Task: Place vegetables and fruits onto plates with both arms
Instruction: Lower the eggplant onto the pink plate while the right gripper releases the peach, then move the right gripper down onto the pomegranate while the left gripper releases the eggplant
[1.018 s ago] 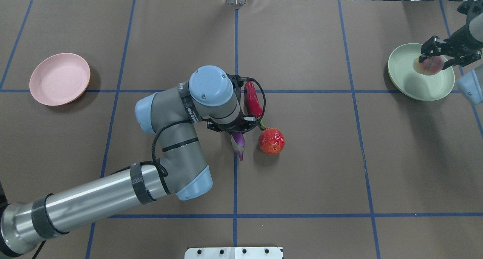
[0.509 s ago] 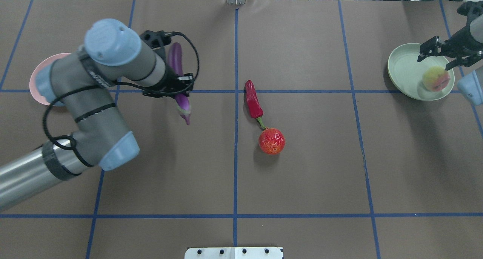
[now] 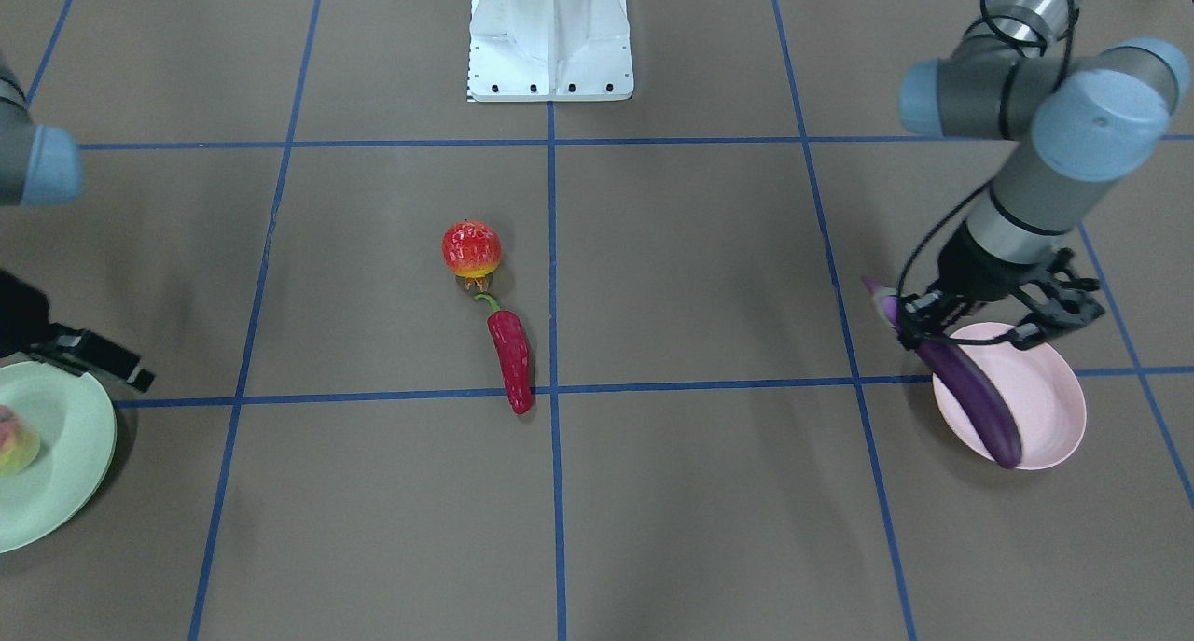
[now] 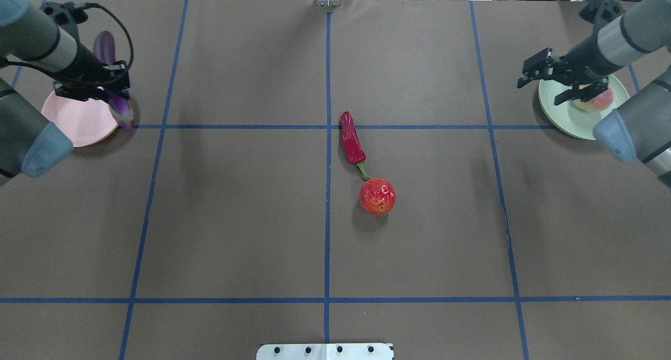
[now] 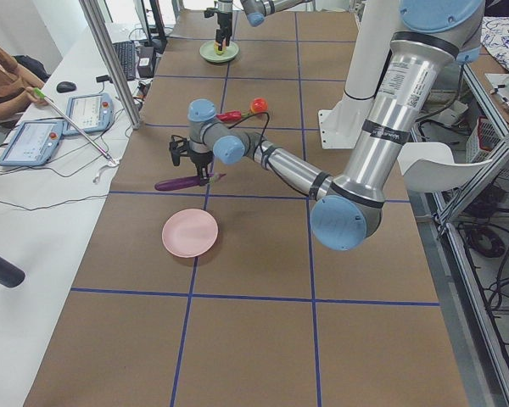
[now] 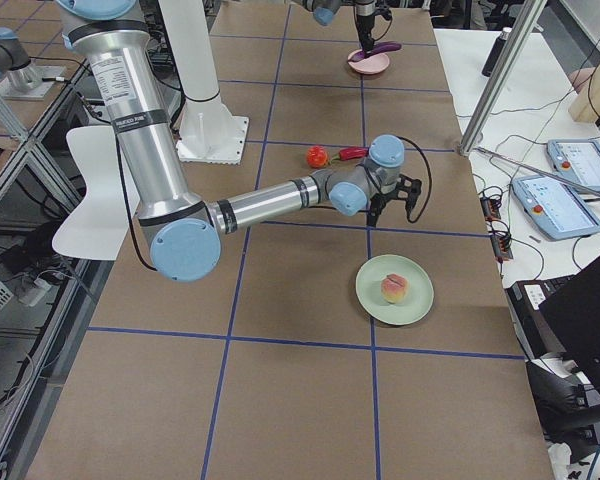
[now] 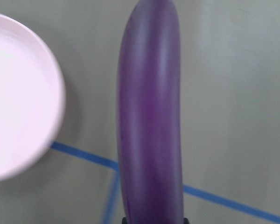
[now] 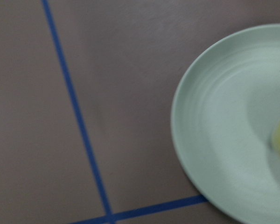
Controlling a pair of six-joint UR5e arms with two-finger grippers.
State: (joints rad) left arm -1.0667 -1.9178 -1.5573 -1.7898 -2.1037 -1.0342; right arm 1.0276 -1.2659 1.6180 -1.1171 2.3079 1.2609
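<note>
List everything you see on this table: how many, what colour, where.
Eggplant: 1, purple, held off the table near the pink plate.
Chili pepper: 1, red, table middle.
Pomegranate: 1, red-orange, at the chili's stem end.
Peach: 1, pink-yellow, on the green plate.
Plates: 2, pink at robot's left, green at its right.
Base block: 1, white, robot's edge.
Left gripper: 1, black, shut on eggplant.
Right gripper: 1, black, open beside green plate.
</note>
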